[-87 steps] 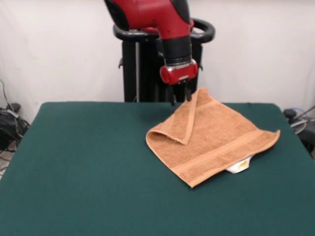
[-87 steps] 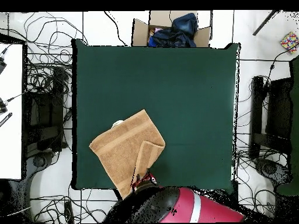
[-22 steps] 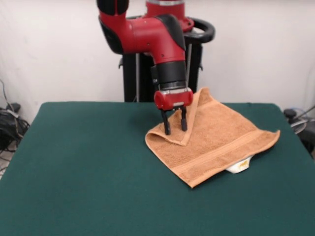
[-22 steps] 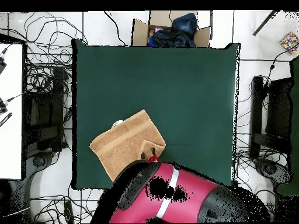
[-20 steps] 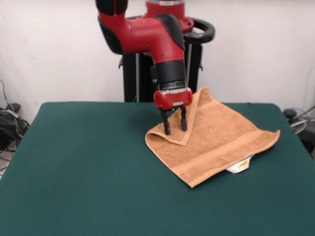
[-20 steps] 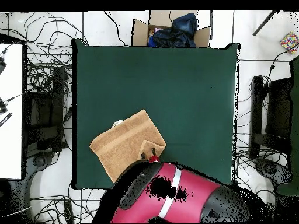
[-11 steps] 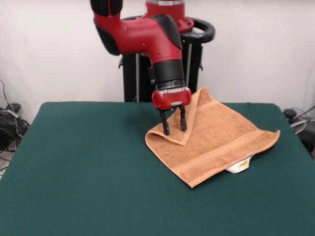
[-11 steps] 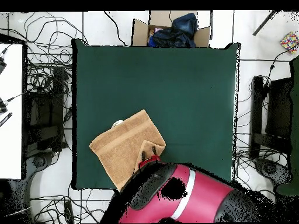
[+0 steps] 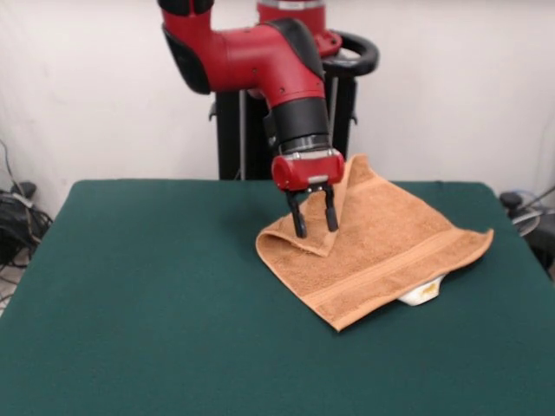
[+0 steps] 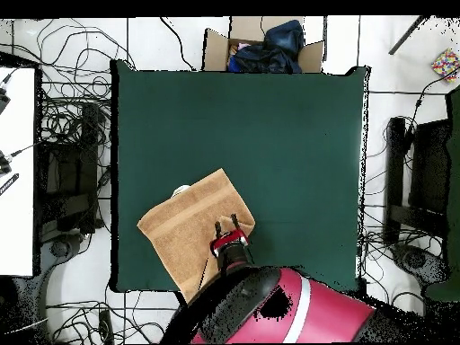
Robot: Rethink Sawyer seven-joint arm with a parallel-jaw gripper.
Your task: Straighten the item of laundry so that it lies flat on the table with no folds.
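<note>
The item of laundry, an orange-tan towel [image 9: 390,247] [image 10: 182,232], lies on the right half of the green table [image 9: 156,286] [image 10: 269,135]. One corner of it is folded over into a triangular flap on its left side. A white object pokes out from under its front edge. My gripper [image 9: 316,230] [image 10: 225,223] hangs at a slant over that flap, open, one finger on each side of the flap's middle. The tips are at or just above the cloth; I cannot tell whether they touch it. Nothing is held.
In the overhead view a cardboard box [image 10: 260,45] with dark clothes stands just beyond the table's top edge. Cables cover the floor on both sides, and a white bench [image 10: 16,171] stands at the left. The towel's far corner hangs near the table's back edge.
Over the last second the gripper shifted slightly to the right over the flap in the front view. About four seconds ago it was farther back, behind the towel's far corner. The towel has not moved.
</note>
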